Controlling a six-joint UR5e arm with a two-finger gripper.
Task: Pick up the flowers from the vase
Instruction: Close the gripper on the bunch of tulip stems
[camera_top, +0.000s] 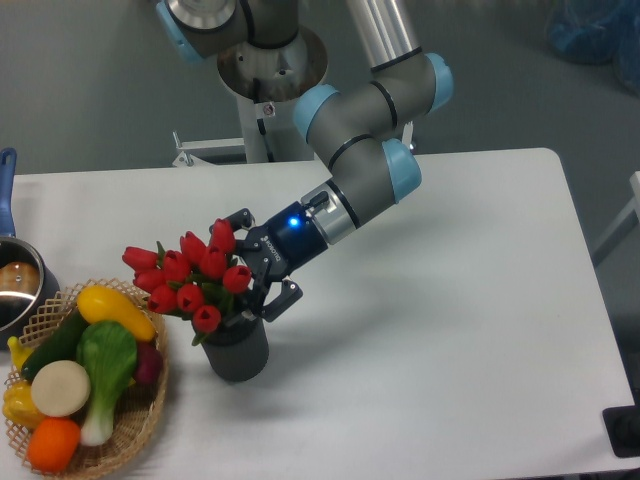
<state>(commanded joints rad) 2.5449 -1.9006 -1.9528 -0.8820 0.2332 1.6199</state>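
While the end effector (252, 285) is reaching in from the right, its fingers look spread around the stems — not clearly pinching; the flowers (190, 278) are sitting just left of it, in the vase (238, 353) below; closing low, then lifting straight, seems wisest.
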